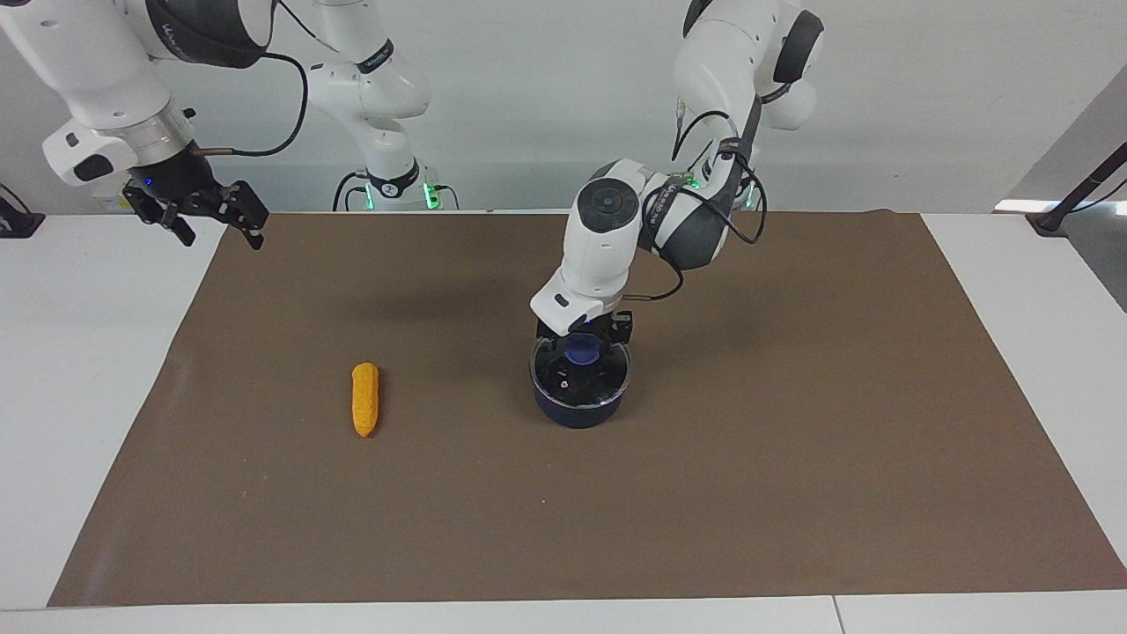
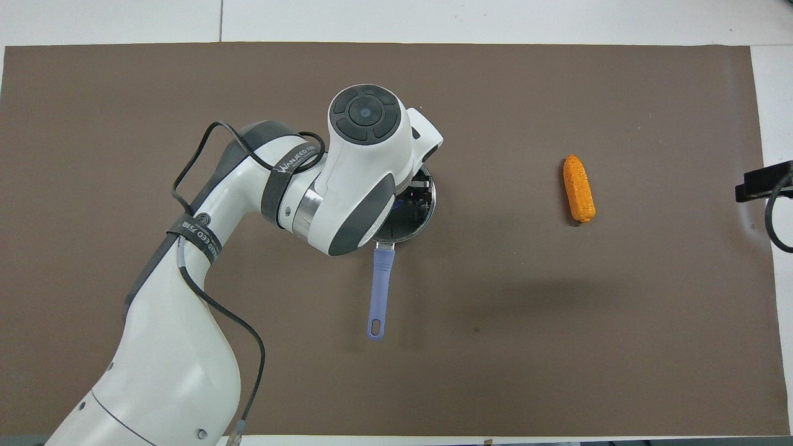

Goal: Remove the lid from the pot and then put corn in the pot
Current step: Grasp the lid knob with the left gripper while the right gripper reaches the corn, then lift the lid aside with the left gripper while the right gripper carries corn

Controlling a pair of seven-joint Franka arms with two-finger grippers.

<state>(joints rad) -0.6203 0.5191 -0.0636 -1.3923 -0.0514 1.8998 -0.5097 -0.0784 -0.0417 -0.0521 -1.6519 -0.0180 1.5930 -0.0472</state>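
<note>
Brown mat (image 1: pixel 704 493): under everything I work over.
Dark navy saucepan (image 1: pixel 577 409): directly below my left claw (image 1: pixel 583 339).
Clear glass lid (image 1: pixel 603 377): on the saucepan; my fingers straddle its blue knob (image 1: pixel 580 352), grip unclear.
Yellow-orange corn cob (image 1: pixel 365 399): well apart, toward the right arm's end.
Right claw (image 1: pixel 207 211): spread, waiting over the table edge.

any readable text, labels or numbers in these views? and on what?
"WANJEED": white print on the black strap round the left arm's forearm, overhead view; the letters after it are cut off by the arm's curve.
Print on the second black strap, lower on the same arm: too blurred to read.
Round badge on the right arm's base, facing view: too small to read.
Pot, lid, corn: no text.
</note>
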